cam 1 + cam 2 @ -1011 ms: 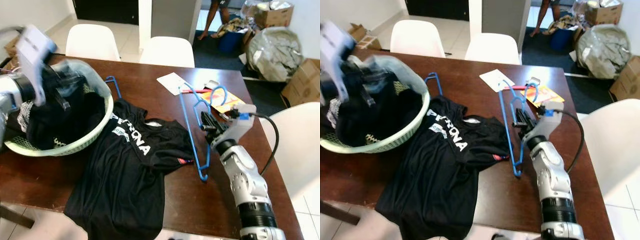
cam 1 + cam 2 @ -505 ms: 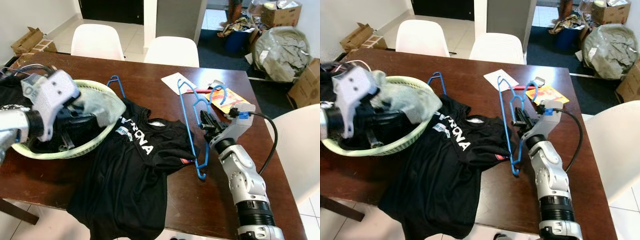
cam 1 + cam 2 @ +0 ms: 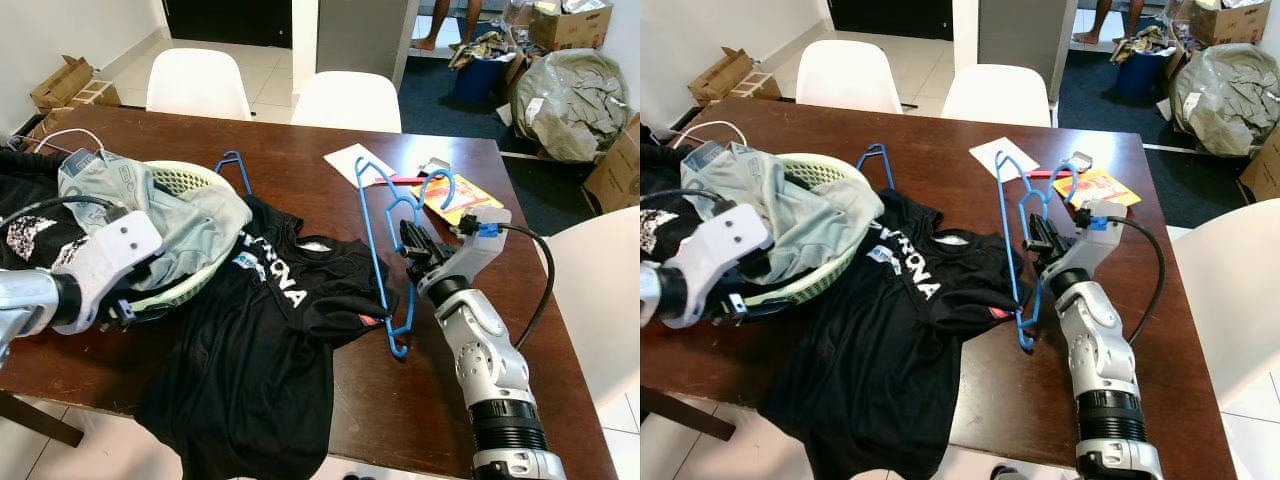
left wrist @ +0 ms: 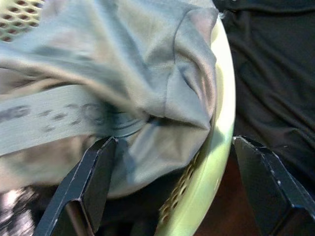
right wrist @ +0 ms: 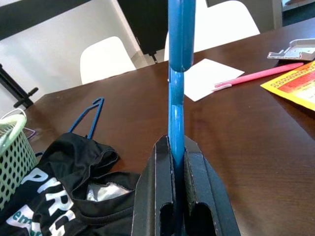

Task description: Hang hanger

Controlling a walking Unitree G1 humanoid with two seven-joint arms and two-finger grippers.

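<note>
A blue wire hanger [image 3: 378, 262] stands tilted on edge over the brown table [image 3: 300, 140], its hook toward the far side. My right gripper [image 3: 412, 240] is shut on its shoulder bar, and the right wrist view shows the blue wire [image 5: 175, 123] pinched between the fingers. A black printed T-shirt [image 3: 270, 330] lies flat beside it, partly over the table's near edge. A second blue hanger [image 3: 232, 165] pokes out from under the shirt. My left gripper [image 4: 172, 164] is open at the near rim of a green basket [image 4: 219, 142], over a grey garment [image 4: 147, 73].
The basket [image 3: 190, 180] holds dark clothes and the grey garment. A white paper [image 3: 350, 160], a pink pen [image 3: 405, 181] and a yellow leaflet [image 3: 455, 200] lie at the far right of the table. White chairs [image 3: 345, 100] stand behind and to the right. Boxes and a person's legs are far back.
My left arm has come down from above the basket to its near rim, and the grey garment now lies on top. The right gripper keeps its hold on the hanger.
</note>
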